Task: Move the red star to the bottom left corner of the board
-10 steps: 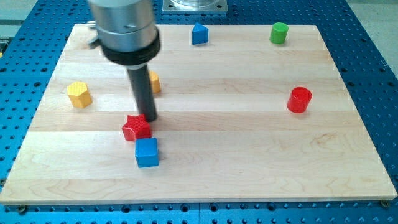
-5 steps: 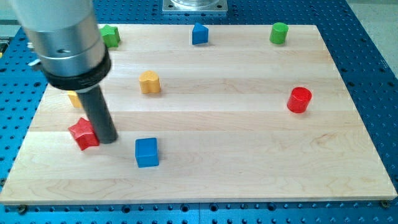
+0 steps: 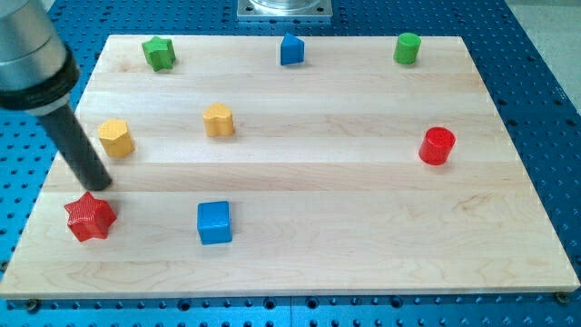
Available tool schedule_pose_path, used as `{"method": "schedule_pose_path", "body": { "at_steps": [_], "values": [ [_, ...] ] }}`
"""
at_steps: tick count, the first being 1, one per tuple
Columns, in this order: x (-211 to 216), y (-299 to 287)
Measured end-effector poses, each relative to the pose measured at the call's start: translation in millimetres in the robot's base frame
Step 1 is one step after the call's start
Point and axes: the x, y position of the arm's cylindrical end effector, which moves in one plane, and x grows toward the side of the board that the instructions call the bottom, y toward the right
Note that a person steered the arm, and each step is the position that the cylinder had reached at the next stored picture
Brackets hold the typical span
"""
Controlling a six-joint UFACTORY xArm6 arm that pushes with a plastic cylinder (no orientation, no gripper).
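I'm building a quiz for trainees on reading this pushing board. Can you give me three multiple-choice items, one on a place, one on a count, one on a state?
1. Where is the red star?
A. near the board's bottom left corner
B. at the top right corner
C. in the board's middle

2. How many yellow blocks are on the board?
A. one
B. two
C. four

3. Where is my tip relative to the red star?
A. resting on top of it
B. just above it in the view, at its upper edge
C. far off by the red cylinder

Answers: 1 A, it lies low at the view's left. 2 B, a yellow block and a yellow heart. 3 B, the rod ends by its upper edge.
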Motion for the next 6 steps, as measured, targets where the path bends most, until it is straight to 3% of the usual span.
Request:
{"method": "schedule_pose_path", "body": {
  "at_steps": [2, 4, 5, 6],
  "values": [
    [59.6, -20.5],
    [34.2, 11.3],
    [73.9, 13.5],
    [81.1, 16.7]
  ]
}}
